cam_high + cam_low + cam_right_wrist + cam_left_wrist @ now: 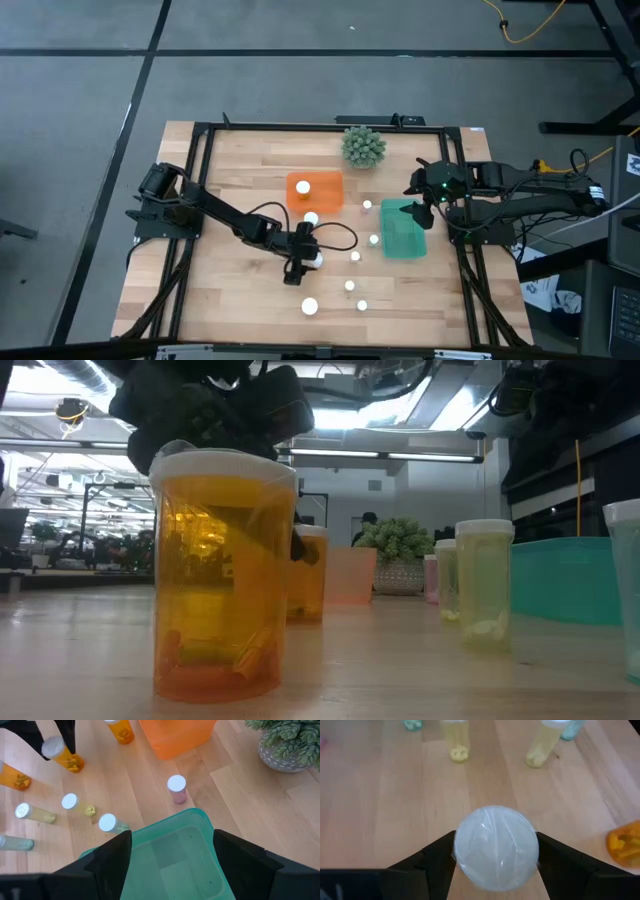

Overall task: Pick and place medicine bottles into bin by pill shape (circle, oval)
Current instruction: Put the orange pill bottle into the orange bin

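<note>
My left gripper (306, 260) is part open around an orange medicine bottle with a white cap (496, 847), in the middle of the table on the near side of the orange bin (327, 190). The same bottle shows far off in the right wrist view (64, 756). My right gripper (172, 865) is open and empty above the teal bin (404, 230). One bottle (303, 186) stands in the orange bin. Several more bottles stand on the table between and in front of the bins, among them a pink one (176, 788) and a wide orange one (225, 570). My left gripper has the bottle between its two fingers (437, 857), one on each side at the height of the white cap's rim (457, 851). The fingers come from above, pointing down. The bottle is upright. The cap hides whether its base is on the table.
A spiky green plant ball in a pot (363, 145) stands at the far edge. A second orange bottle (311, 218) stands close to my left gripper, toward the orange bin. Narrow yellow-green bottles (355, 257) stand to its right. A black frame (200, 140) borders the wooden table.
</note>
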You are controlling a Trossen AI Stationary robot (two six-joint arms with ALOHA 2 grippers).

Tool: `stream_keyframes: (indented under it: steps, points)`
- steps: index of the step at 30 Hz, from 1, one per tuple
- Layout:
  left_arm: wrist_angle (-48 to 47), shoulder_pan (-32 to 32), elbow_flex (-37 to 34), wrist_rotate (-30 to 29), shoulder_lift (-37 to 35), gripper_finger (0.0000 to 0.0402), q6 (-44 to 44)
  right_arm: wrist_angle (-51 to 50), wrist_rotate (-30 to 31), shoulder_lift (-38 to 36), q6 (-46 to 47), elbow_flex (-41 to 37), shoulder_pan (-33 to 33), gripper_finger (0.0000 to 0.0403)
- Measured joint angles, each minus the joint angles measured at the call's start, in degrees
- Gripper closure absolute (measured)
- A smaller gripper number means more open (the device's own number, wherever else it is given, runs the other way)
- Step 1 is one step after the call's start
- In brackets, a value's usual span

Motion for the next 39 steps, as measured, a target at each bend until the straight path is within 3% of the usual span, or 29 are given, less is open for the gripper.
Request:
stream_keyframes:
  steps: [10, 18, 24, 28, 31, 39]
  points:
    - [1.0, 0.0, 0.0, -0.3, 0.0, 0.0161, 1.0, -0.1, 0.0, 0.0, -0.1, 0.0, 0.0, 0.0121]
    - [1.1, 2.2, 0.0, 2.3, -0.7, 0.0220, 2.4, -0.1, 0.0, 0.0, -0.1, 0.0, 0.0, 0.0121]
    - [-0.4, 5.3, 1.3, 6.3, -2.8, 0.0220, -0.3, -0.3, 0.0, 0.0, -0.1, 0.0, 0.0, 0.0121]
    - [-3.0, 7.1, 5.4, 6.0, -4.1, 0.0220, 4.5, -0.5, 0.0, 0.0, -0.2, 0.0, 0.0, 0.0121]
    - [-7.9, 9.2, 8.8, 5.9, -5.5, 0.0220, 8.0, -1.0, 0.0, 0.0, -0.3, 0.0, 0.0, 0.0121]
    - [-8.4, 20.6, 15.4, 4.5, -6.5, 0.0220, 13.2, -1.2, 0.0, 0.1, -1.6, 0.0, 0.0, 0.0121]
